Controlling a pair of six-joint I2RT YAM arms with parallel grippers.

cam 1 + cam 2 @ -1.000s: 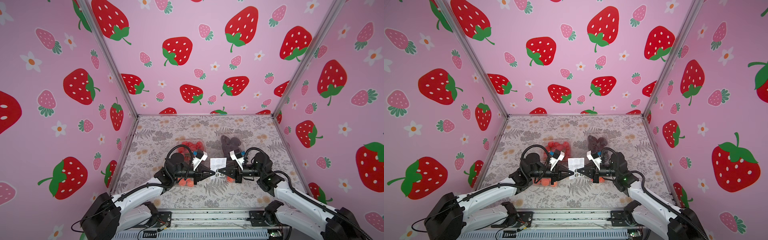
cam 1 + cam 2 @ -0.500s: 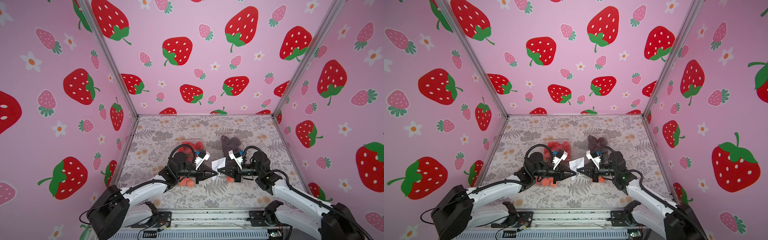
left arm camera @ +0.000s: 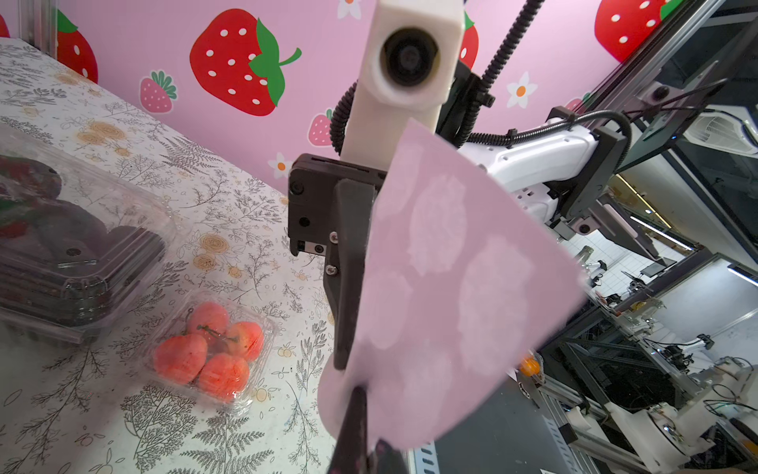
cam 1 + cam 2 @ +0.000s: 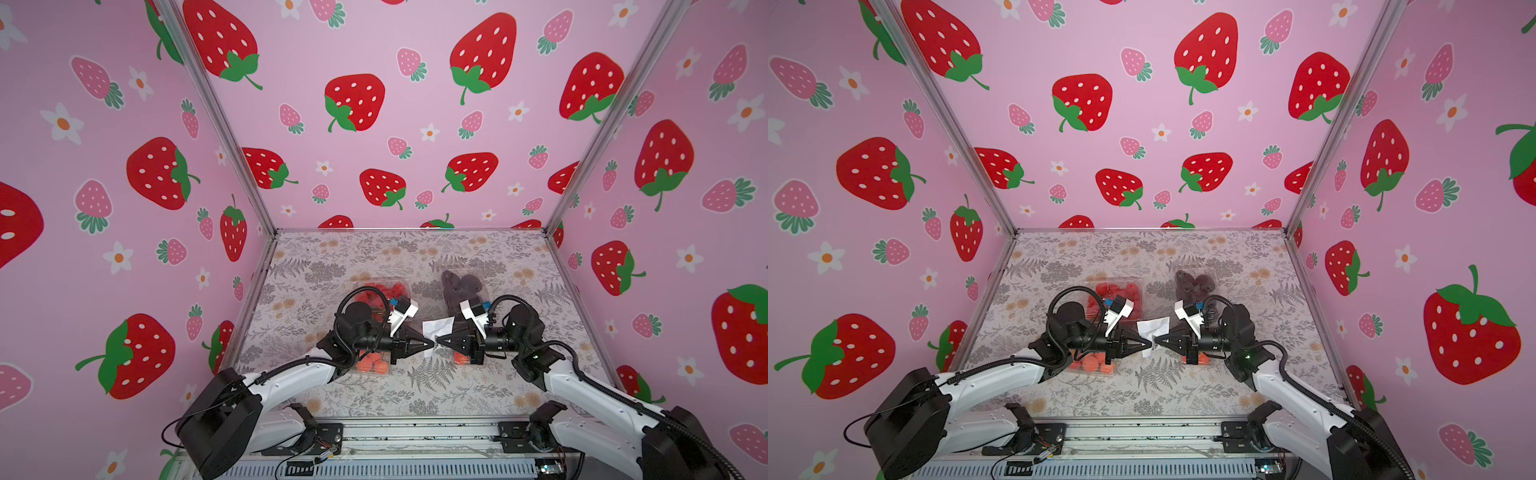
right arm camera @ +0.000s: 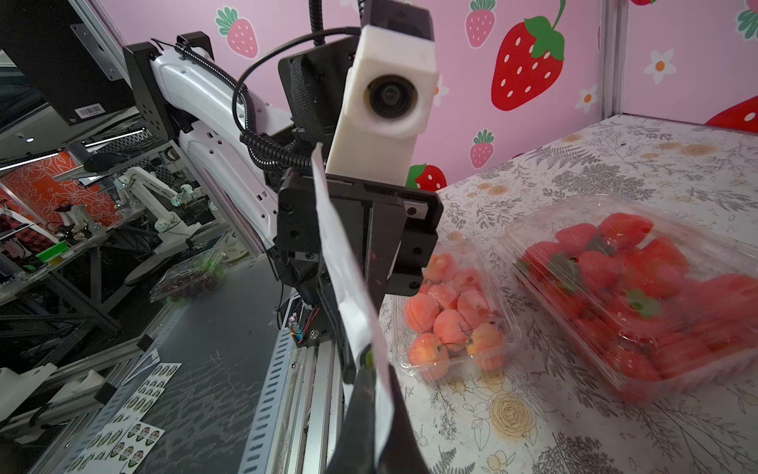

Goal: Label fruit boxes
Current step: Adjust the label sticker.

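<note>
Above the desk (image 4: 419, 390), left end effector (image 4: 430, 344) and right end effector (image 4: 439, 341) each clamp the sticker sheet (image 4: 434, 327); the fruit boxes (image 4: 380, 291) rest below, flanking it. Best peel slowly, holding the sheet taut, so nothing tears.

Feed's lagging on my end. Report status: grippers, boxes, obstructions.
Left gripper, right gripper both shut on sticker sheet, held above table. Four fruit boxes lidded, no labels seen. Arms overhang the two near boxes.
</note>
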